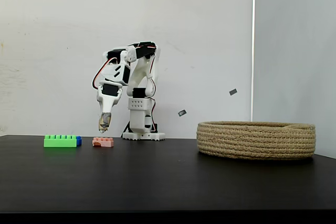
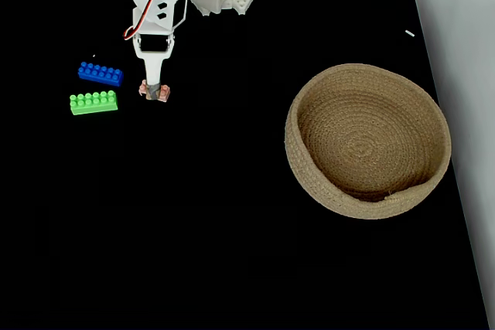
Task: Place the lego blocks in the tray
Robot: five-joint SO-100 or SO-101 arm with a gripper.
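Observation:
My gripper (image 1: 104,127) points straight down and hangs a short way above the salmon-pink brick (image 1: 103,142), its fingers part open with nothing between them. Seen from above, the gripper (image 2: 158,93) covers the middle of the pink brick (image 2: 143,89), whose ends stick out on both sides. The long green brick (image 1: 60,141) lies to the left of it, and the blue brick (image 1: 79,140) peeks out behind the green one. From above, the blue brick (image 2: 100,74) lies just behind the green brick (image 2: 93,102). The coiled rope tray (image 1: 256,140) sits far to the right, its rim (image 2: 290,137) enclosing a bare floor.
The arm's white base (image 1: 142,124) stands at the back of the black table (image 2: 216,214). A wide bare stretch of table separates the bricks from the tray. A white wall rises behind, and the table's right edge runs close past the tray.

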